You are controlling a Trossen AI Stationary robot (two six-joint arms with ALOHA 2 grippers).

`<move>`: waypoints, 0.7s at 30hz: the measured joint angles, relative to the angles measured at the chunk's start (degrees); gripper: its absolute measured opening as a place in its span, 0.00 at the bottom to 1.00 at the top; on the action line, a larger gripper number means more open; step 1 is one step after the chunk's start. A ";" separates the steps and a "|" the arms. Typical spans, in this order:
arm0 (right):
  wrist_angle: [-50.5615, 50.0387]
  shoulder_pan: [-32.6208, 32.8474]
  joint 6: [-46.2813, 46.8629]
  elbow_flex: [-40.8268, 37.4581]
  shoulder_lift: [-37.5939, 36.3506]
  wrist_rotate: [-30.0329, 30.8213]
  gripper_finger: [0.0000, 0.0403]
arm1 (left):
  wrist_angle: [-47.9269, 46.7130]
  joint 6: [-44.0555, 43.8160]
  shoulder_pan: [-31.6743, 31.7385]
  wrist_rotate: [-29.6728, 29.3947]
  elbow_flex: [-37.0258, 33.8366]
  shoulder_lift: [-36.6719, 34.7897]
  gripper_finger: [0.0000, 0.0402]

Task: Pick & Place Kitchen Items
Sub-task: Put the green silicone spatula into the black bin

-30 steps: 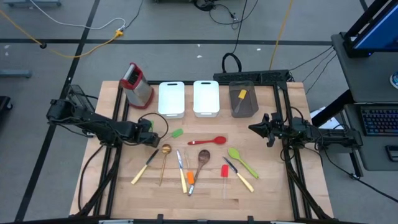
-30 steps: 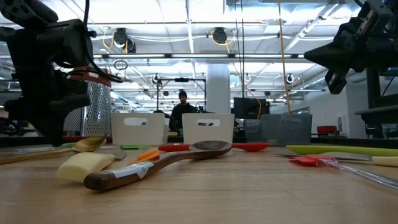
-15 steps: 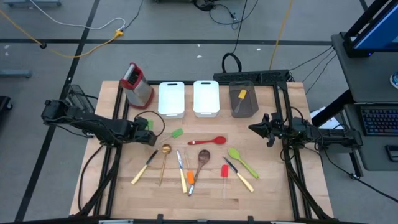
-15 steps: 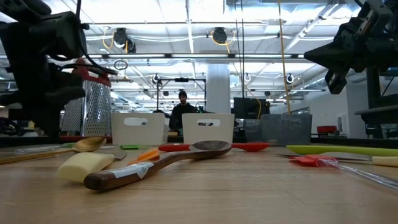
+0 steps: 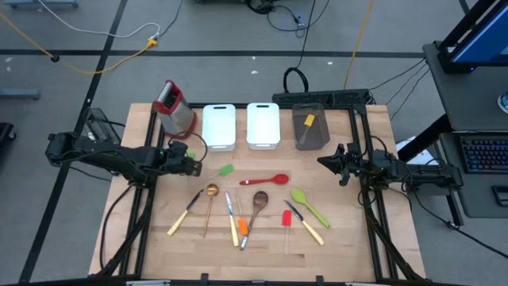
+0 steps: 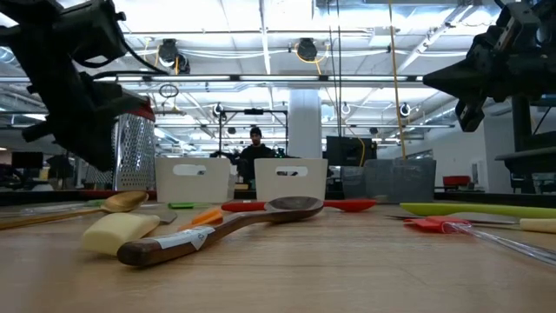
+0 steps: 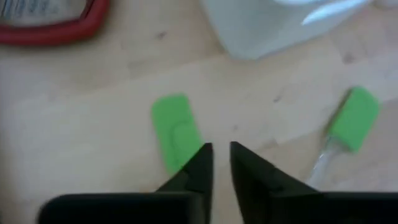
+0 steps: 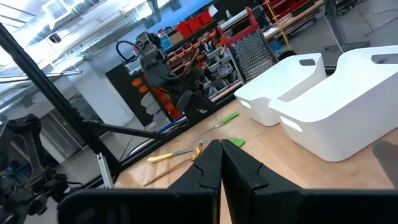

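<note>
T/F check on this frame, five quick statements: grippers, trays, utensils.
1. The left gripper holds a green spatula. False: it holds nothing; a green spatula lies on the table beneath it.
2. The grey tray has a yellow utensil in it. True.
3. The right gripper is shut. True.
4. The grater sits at the table's right edge. False: it is on the left, beside the white trays.
5. The red spoon lies in a white tray. False: it lies on the table.
</note>
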 joint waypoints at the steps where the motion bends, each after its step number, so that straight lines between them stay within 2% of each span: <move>1: 0.00 0.00 0.00 0.00 -0.02 -0.01 0.00 | 0.39 0.56 0.55 -0.51 0.00 0.17 0.22; 8: 0.00 0.00 -0.04 0.01 0.00 -0.02 0.00 | 1.10 1.45 4.37 -0.65 0.00 3.84 0.52; 11: 0.00 0.00 -0.06 -0.01 0.00 -0.02 0.00 | 2.13 1.60 5.64 1.69 0.00 5.33 0.62; 15: 0.00 0.00 -0.05 -0.01 -0.02 -0.02 0.00 | 2.35 1.75 7.00 4.37 0.00 7.36 0.71; 21: 0.00 0.00 -0.04 0.01 0.00 -0.02 0.00 | 3.10 2.52 8.27 5.33 0.00 9.14 0.76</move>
